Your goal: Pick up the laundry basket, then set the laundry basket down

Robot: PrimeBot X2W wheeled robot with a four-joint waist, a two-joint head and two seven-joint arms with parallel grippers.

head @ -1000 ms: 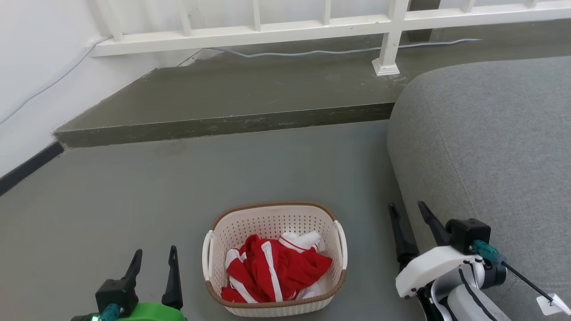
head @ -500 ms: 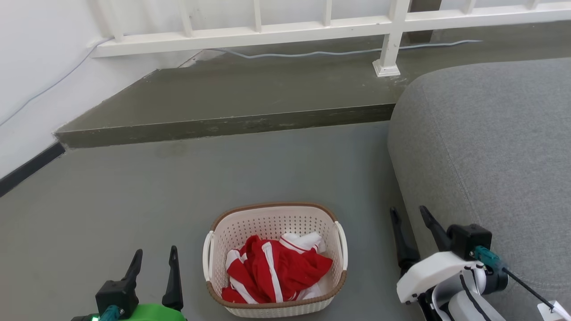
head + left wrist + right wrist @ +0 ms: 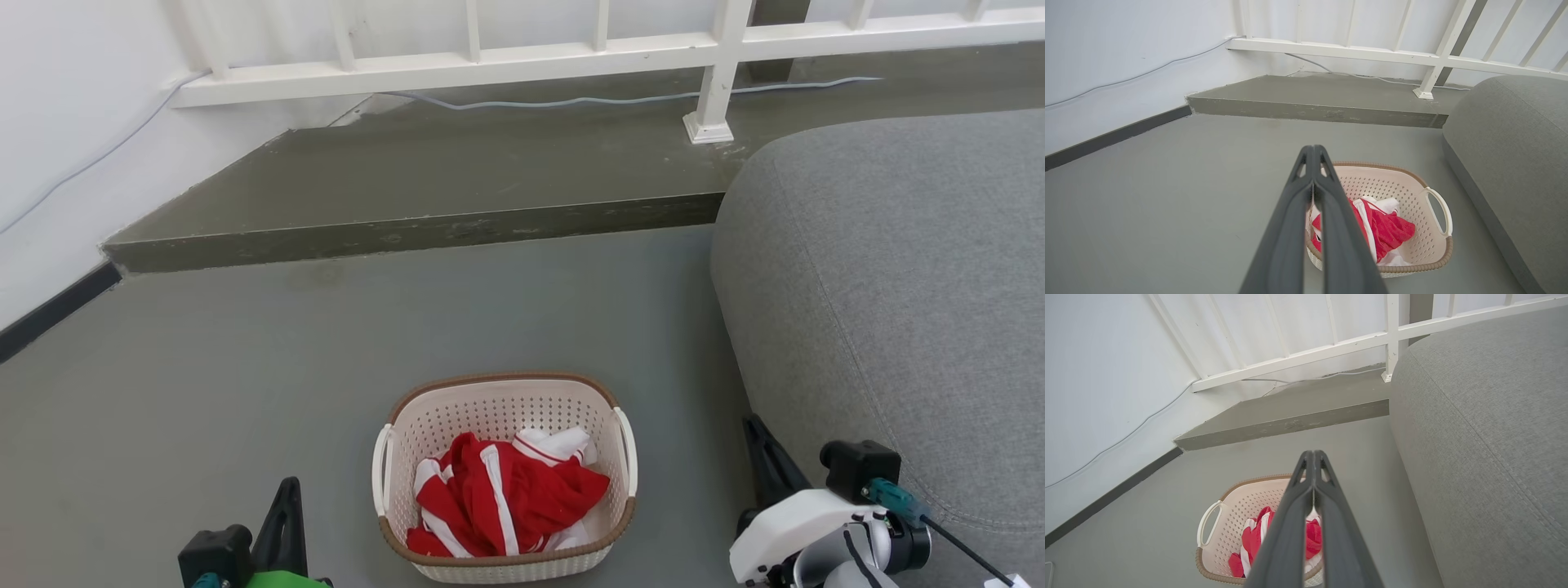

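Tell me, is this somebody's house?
Probably a home, maybe a living room corner. There is a grey sofa, a basket of red and white clothes on the floor, and a white railing on a step.

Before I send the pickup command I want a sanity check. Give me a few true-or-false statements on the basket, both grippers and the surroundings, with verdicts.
1. The laundry basket stands on the floor, and neither gripper touches it. True.
2. The left gripper and the right gripper are both open. False: each has its fingers closed together and holds nothing.
3. The basket is empty. False: red and white clothing lies in it.
4. The grey sofa is to the robot's right of the basket. True.
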